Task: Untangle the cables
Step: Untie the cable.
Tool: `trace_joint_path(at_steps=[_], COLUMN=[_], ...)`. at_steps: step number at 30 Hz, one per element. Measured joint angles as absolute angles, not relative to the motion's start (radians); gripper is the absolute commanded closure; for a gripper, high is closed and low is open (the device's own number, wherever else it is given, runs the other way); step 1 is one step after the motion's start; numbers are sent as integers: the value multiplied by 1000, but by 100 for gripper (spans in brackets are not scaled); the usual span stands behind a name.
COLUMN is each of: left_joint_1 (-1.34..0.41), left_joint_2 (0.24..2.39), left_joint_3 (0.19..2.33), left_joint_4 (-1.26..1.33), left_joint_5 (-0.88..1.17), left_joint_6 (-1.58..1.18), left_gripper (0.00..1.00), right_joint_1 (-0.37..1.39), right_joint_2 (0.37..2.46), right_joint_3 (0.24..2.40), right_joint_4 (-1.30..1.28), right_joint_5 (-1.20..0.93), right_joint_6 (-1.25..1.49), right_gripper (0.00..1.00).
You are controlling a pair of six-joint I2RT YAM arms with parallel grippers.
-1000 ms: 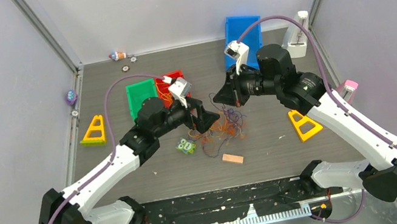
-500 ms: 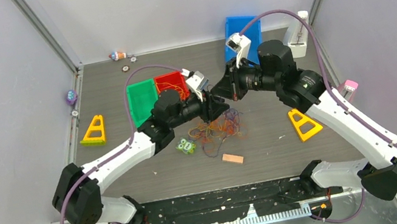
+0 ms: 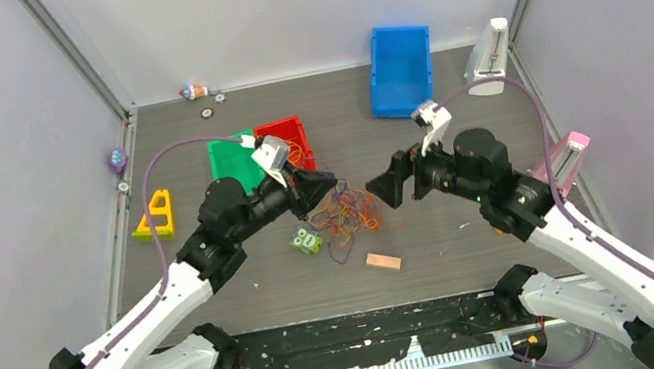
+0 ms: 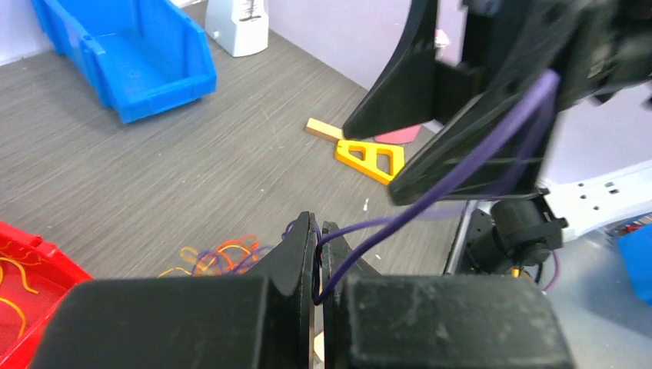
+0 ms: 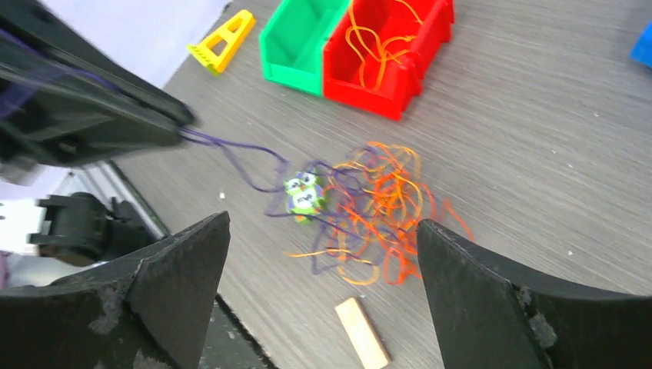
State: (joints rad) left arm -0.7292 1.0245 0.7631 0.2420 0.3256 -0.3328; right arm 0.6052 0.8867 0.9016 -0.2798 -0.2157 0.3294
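We are dealing with cables (image 3: pixel 345 214) that are thin, light and limp. They are lying in a loose orange, red and purple heap on the surface (image 3: pixel 454 121) between the two arms, just beside a small green owl toy (image 3: pixel 305 240). We are judging that they will slide and snag on one another, so a pull on one will drag its neighbours. The best hold is a free end or an outer loop, pinched right at the fingertips. Our left gripper (image 4: pixel 317 227) is doing just that, clamped on a purple strand (image 5: pixel 231 146) that is running from its tips down to the heap. Our right gripper (image 5: pixel 319 231) is standing wide open above the heap, holding nothing. Some orange cables are already lying in the red bin (image 3: pixel 282 136).

Compared with a second ago, the roles are swapped: the left gripper was open then, and the right one was closed above the heap. They met over it, and now the right arm is drawing back toward its base while the left is retreating toward the bins with the strand.
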Motion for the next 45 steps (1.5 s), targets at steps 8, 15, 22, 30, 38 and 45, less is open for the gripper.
trace_joint_path(at_steps=[8, 15, 22, 30, 38, 45], left_joint_1=[-729, -729, -694, -433, -206, -122], left_joint_2=[990, 1035, 1061, 1002, 870, 814], left_joint_3=[764, 867, 1080, 1155, 1164, 1151], left_joint_4=[157, 67, 15, 12, -89, -149], left_joint_5=[353, 363, 352, 365, 367, 367], left_joint_6=[-371, -390, -403, -518, -577, -595], left_gripper=[100, 100, 100, 100, 100, 100], right_joint_1=[599, 654, 710, 682, 501, 461], right_joint_2=[812, 976, 1296, 1385, 1348, 1268], right_joint_3=[542, 447, 520, 552, 545, 525], right_joint_4=[-39, 202, 318, 220, 131, 104], right_joint_5=[-160, -151, -45, 178, 237, 213], right_joint_6=[295, 262, 284, 384, 483, 492], right_gripper=[5, 5, 1, 16, 15, 7])
